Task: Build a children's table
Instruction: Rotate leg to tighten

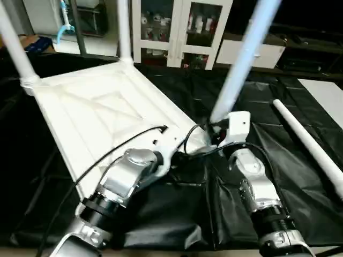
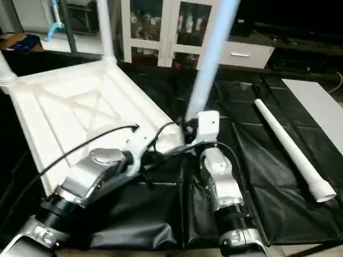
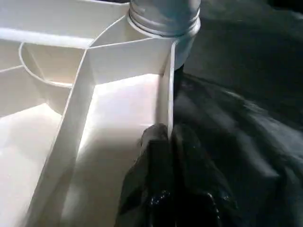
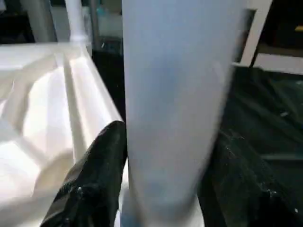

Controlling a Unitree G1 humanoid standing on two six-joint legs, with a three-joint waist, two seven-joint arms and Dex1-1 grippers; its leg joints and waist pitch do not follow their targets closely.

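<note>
Left gripper: nearest the robot, jaws pressed together on the thin side wall of the table top, one black finger inside the wall and the other outside it.
Right gripper: just beside the left one, jaws standing on either side of a leg near its base; whether they press on it cannot be told.
Held leg: white, tilted, rising from the near corner socket of the table top; its threaded end shows at the socket in the left wrist view.
Table top: white, underside up, X-ribs visible, lying on a black sheet.
Loose leg: lying flat on the black sheet, well apart on the robot's right.
Far legs: two upright in the far corner sockets.
Cabinet: white, beyond the work.
</note>
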